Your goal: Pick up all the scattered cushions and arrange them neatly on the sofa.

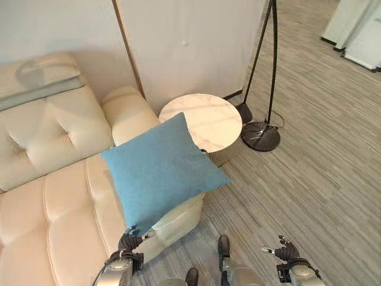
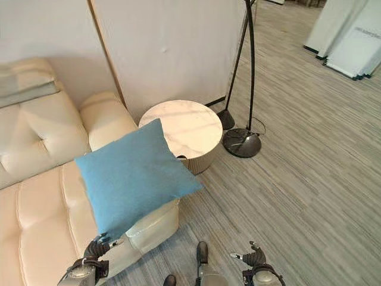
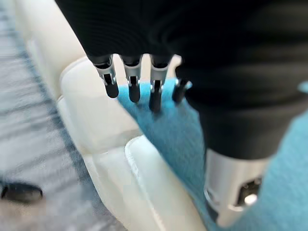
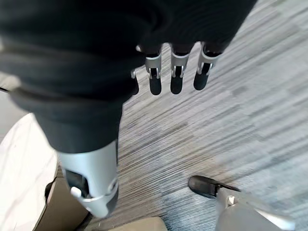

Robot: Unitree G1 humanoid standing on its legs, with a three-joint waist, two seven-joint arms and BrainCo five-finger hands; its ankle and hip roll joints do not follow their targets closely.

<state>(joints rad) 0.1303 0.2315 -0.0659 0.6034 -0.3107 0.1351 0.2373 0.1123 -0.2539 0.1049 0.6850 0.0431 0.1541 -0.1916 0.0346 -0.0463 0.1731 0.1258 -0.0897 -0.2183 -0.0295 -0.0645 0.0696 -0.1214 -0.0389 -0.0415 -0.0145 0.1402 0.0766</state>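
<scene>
I'm seeing bright even light, soft shadows on the sofa (image 1: 53,196); wrist views are blurring up close.

My left hand (image 3: 139,82) wears a dark ribbed cover over its back and wrist, with silver fingers ending in dark tips and a silver thumb. My right hand (image 4: 175,72) matches it: same black ribbing, same silver, dark-tipped fingers.

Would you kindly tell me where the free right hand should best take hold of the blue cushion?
Probably the cushion's corner jutting past the sofa arm toward the floor. The right hand hangs open on that side, while the left hand is open at the near corner; a pinch from the floor side looks unobstructed.
</scene>
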